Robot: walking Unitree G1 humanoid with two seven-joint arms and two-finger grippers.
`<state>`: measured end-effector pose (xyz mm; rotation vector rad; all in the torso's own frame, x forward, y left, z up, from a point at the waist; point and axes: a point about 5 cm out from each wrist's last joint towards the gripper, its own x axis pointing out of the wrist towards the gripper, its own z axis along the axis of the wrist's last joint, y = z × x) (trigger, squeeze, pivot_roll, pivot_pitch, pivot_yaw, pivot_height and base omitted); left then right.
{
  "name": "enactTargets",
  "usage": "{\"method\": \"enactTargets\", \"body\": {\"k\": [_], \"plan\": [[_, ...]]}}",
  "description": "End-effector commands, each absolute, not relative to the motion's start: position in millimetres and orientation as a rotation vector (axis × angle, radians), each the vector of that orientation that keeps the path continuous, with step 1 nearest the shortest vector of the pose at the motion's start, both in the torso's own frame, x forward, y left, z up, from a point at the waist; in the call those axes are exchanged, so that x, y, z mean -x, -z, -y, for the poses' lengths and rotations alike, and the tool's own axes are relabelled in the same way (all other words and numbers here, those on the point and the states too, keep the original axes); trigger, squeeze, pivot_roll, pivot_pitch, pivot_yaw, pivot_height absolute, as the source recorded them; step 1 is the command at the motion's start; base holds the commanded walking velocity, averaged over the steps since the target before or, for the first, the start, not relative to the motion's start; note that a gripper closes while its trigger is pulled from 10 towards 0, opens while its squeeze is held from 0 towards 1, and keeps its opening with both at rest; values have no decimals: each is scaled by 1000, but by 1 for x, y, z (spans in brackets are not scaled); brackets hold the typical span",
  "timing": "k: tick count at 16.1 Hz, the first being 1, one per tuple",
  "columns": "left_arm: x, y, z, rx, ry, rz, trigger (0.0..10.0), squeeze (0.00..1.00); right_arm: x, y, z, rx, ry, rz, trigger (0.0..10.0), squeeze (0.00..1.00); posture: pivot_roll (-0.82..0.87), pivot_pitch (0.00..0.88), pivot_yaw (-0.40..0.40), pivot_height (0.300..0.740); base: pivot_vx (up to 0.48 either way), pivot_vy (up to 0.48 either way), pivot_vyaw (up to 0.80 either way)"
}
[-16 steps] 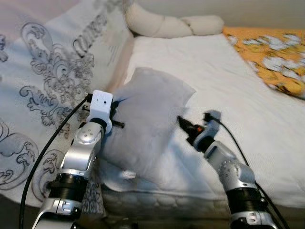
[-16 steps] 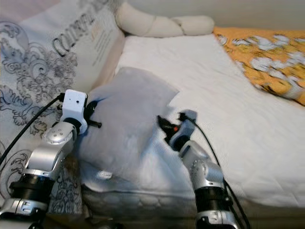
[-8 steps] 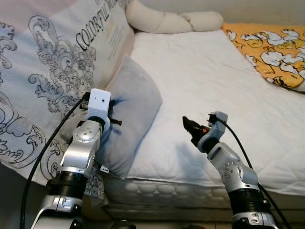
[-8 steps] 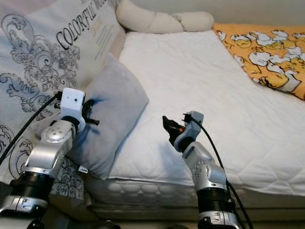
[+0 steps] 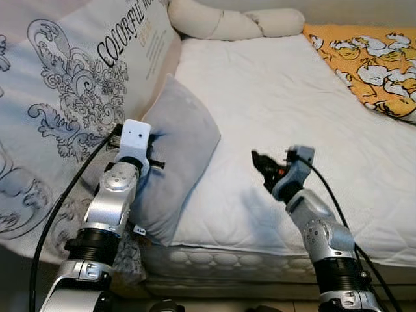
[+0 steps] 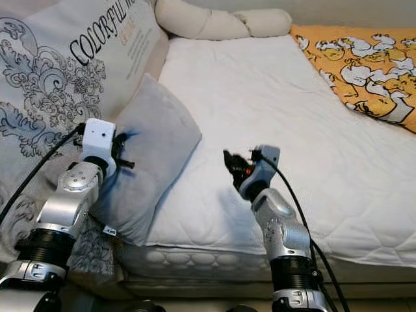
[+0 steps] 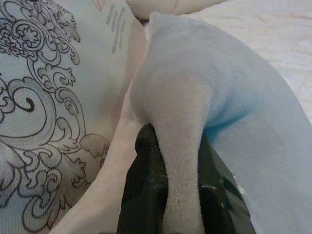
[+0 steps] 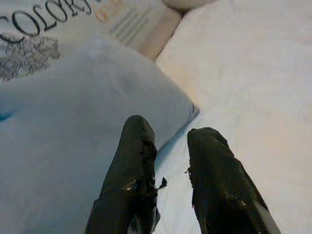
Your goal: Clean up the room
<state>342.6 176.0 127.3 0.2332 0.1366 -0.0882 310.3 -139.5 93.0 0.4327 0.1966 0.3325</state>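
Observation:
A grey pillow [image 5: 179,153] stands on its edge at the left side of the white mattress [image 5: 273,91], leaning against a big patterned cushion [image 5: 78,91]. My left gripper [image 7: 183,192] is shut on a fold of the grey pillow's left edge; its black fingers [image 7: 141,195] squeeze the fabric from both sides. In the eye views the left wrist [image 5: 135,144] presses into the pillow's left side. My right gripper [image 5: 261,166] hovers over the mattress to the right of the pillow, open, with nothing between its fingers [image 8: 134,165], pointing toward the pillow's edge.
A cream twisted bolster [image 5: 227,23] lies at the head of the bed. An orange blanket with a duck print [image 5: 364,58] covers the far right. The mattress front edge [image 5: 240,263] runs just before my arms. The patterned cushion carries the word "COLORFUL".
The right gripper has let go of the grey pillow and drawn back to the right. The pillow has swung from lying flat to standing on edge against the patterned cushion, still held by the left gripper.

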Motion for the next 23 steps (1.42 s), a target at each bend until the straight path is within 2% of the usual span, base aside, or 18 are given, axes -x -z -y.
{"method": "enactTargets", "body": {"k": [1,7,9,12,23], "plan": [[-346,-135,-177,-225,91,-106,10000,0,-313,-99,136,-404,-348,-167,10000,0,-73,0,46,740,307,0,800],[-349,-137,-181,-235,85,-94,10000,0,-315,-98,133,-418,-341,-183,10000,0,-69,0,42,740,349,0,133],[-350,-138,-181,-235,88,-93,10000,0,-315,-98,132,-419,-339,-177,10000,0,-72,0,45,740,354,0,-800],[-351,-138,-180,-242,91,-92,10000,0,-314,-97,131,-407,-344,-177,10000,0,-75,0,49,740,345,0,0],[-356,-134,-182,-305,85,-115,10000,0,-309,-92,137,-384,-333,-188,10000,0,-91,0,57,740,0,0,0]]}}
